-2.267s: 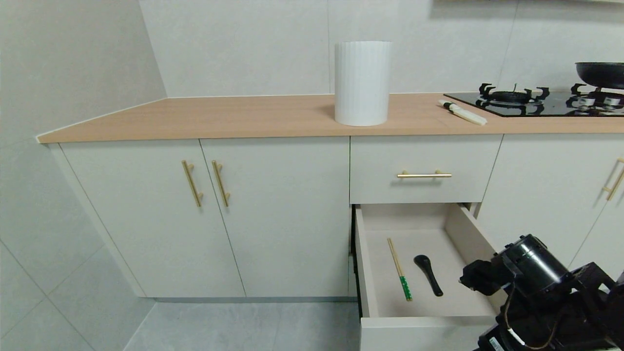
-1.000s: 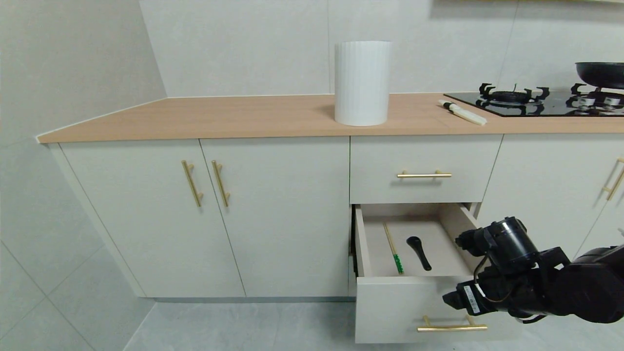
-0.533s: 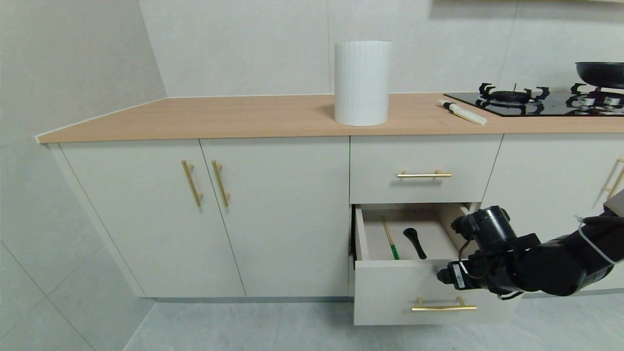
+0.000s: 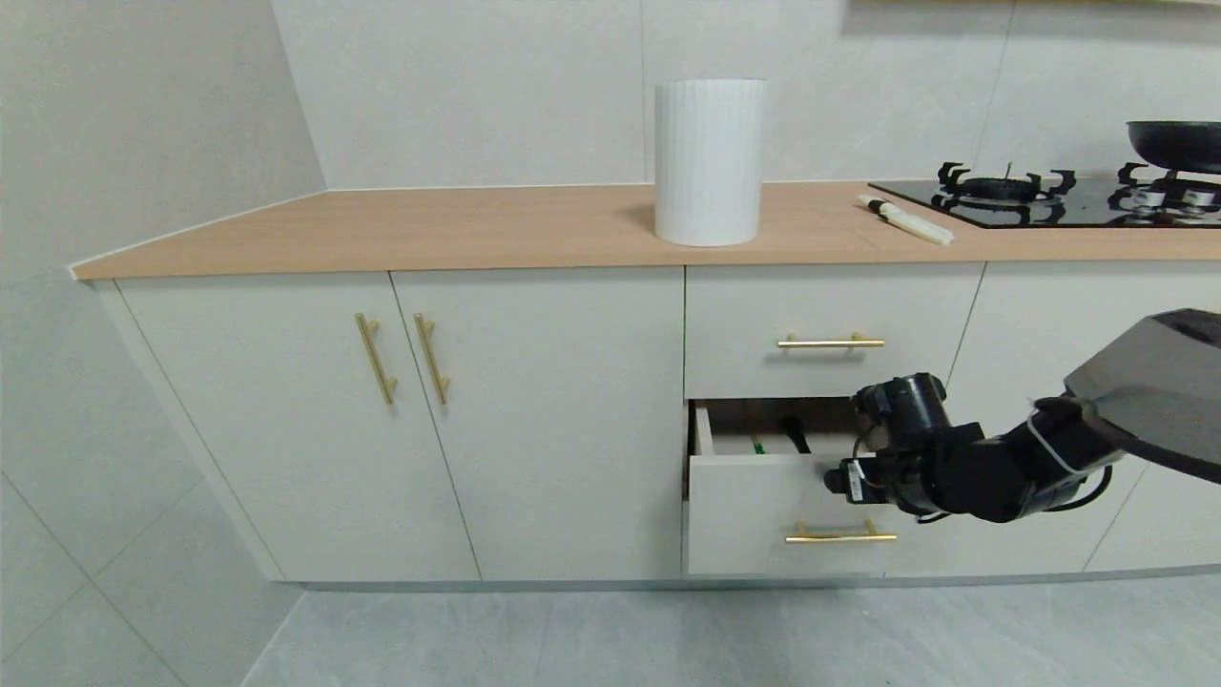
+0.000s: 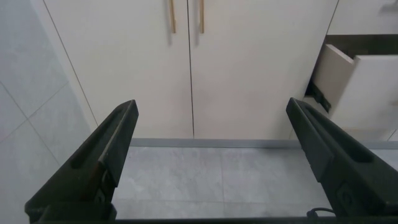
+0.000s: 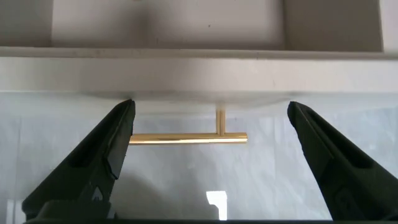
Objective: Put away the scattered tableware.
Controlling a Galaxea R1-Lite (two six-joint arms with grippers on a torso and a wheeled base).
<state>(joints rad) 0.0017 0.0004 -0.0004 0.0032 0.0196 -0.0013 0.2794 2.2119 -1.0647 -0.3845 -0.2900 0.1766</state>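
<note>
— What's over on the left?

— The left claw (image 5: 211, 107) hangs low in front of the double cabinet doors (image 4: 401, 420), its two fingers spread wide with floor tiles between them. The corner of the drawer (image 5: 373, 81) shows off to one side.

— And along the tabletop (image 4: 429, 229)?

— A tall white ribbed cylinder (image 4: 709, 162) stands upright near the middle. Further right a pale long utensil (image 4: 904, 220) lies flat just beside the gas hob (image 4: 1049, 200), and a dark pan (image 4: 1173, 143) sits on the far burner.

— Where's the tableware?

— In the lower drawer, below the shut top drawer (image 4: 828, 329). The lower one is only a little open. Through the gap you see the ends of the chopsticks (image 4: 756, 443) with their green tips and, just right of them, the black spoon (image 4: 795, 436). Both lie on the drawer floor, side by side and apart.

— And the right arm?

— The right claw (image 4: 839, 482) is up against the drawer front, just above its gold handle (image 4: 839, 534). From the wrist its fingers stand wide, one on each side of the handle (image 6: 186, 138), gripping nothing. Whether the tips press the panel, I can't tell
</note>
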